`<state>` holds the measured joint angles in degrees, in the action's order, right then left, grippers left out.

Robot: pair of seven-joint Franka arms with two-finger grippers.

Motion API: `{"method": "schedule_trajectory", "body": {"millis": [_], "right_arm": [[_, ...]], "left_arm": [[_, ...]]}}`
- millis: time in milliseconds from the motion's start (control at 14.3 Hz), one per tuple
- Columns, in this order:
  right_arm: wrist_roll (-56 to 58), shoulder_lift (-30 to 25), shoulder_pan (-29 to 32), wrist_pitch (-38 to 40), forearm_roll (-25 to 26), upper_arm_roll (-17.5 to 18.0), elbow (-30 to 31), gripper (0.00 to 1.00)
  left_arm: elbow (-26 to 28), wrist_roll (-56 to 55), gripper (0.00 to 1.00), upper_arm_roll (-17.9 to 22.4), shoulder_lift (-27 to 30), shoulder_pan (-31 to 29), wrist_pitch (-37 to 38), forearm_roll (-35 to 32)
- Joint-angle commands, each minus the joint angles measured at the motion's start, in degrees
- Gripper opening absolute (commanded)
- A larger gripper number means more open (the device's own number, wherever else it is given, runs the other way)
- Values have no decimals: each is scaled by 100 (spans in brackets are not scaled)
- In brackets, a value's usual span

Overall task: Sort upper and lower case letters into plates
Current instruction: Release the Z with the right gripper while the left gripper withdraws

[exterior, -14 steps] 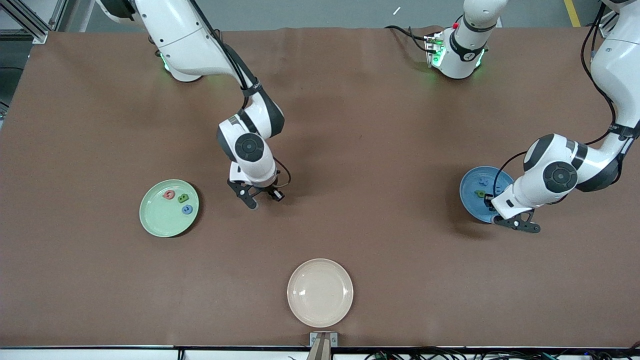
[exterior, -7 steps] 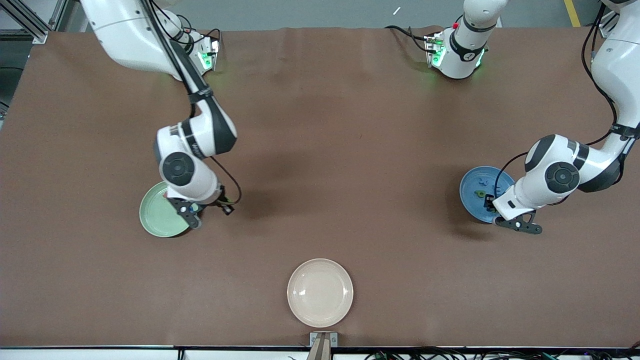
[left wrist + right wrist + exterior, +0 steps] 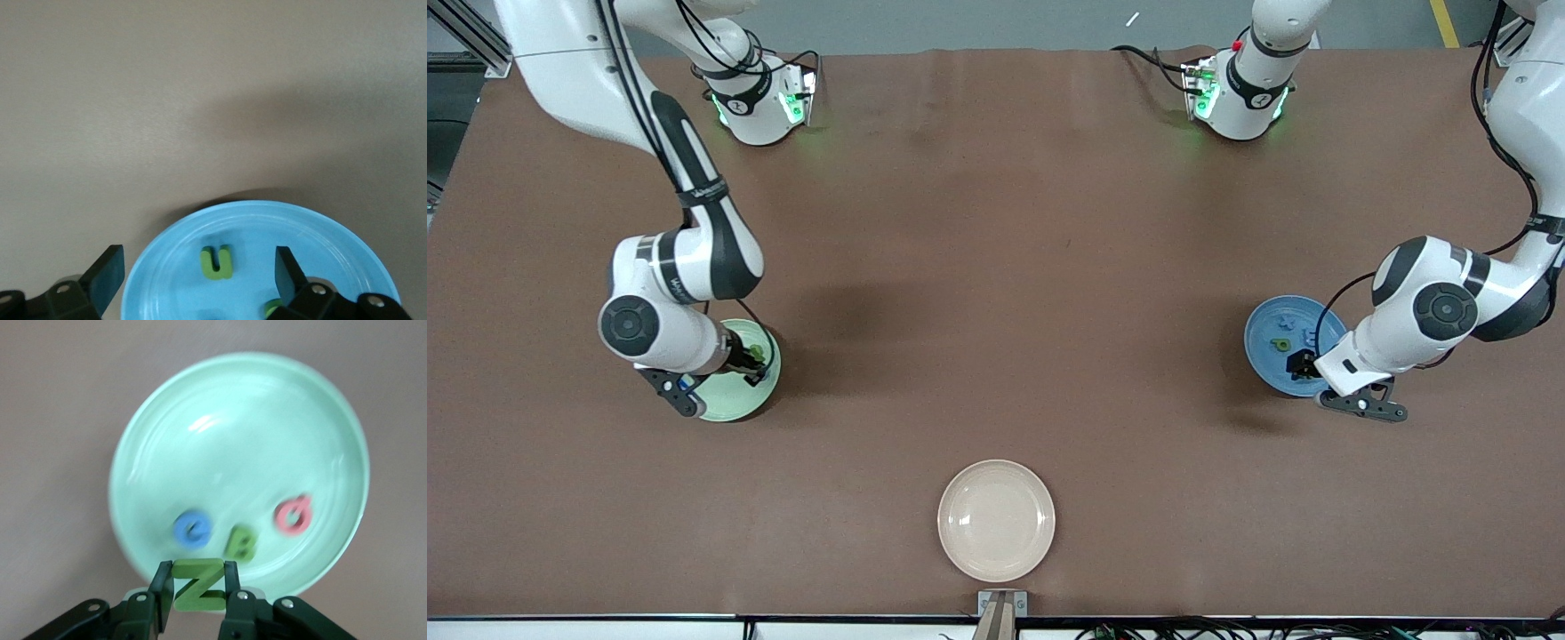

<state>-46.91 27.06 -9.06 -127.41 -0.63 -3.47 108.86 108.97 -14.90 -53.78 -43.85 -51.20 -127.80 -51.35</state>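
Observation:
My right gripper (image 3: 679, 391) is over the pale green plate (image 3: 738, 402), at its rim. In the right wrist view it (image 3: 197, 579) is shut on a green letter Z (image 3: 198, 587). That plate (image 3: 240, 407) holds a blue letter (image 3: 193, 528), a green B (image 3: 241, 544) and a red letter (image 3: 292, 516). My left gripper (image 3: 1362, 404) is open and empty over the near rim of the blue plate (image 3: 1263, 331). The left wrist view shows a green u (image 3: 217, 261) and part of another green letter (image 3: 272, 308) in that plate (image 3: 333, 240).
A cream plate (image 3: 996, 520) lies near the table's front edge, midway between the two arms. The arm bases (image 3: 751, 98) stand along the back edge. The brown table (image 3: 996, 267) is bare between the plates.
My right arm has swung from the middle of the table to the pale green plate, and now covers part of it. My left gripper has drifted slightly toward its own end.

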Motion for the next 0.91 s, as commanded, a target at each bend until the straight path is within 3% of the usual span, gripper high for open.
{"method": "schedule_trajectory", "body": {"millis": [0,210,421,631,841], "right_arm": [[445,-96,396,-362,10,100,250,0],[613,27,564,-626,10,100,250,0],[613,194,573,-803,10,100,250,1],[578,378,555,-846,10,109,250,2],[552,432,537,-864,1,109,250,6]], "left_arm": [[45,-4,99,-63,131,-75,62,81],[45,-39,99,-132,140,-92,71,168],[-95,-31,99,-142,131,-127,71,817],[-236,48,99,-186,333,-22,413,977],[-491,389,99,111,421,468,423,1976]]}}
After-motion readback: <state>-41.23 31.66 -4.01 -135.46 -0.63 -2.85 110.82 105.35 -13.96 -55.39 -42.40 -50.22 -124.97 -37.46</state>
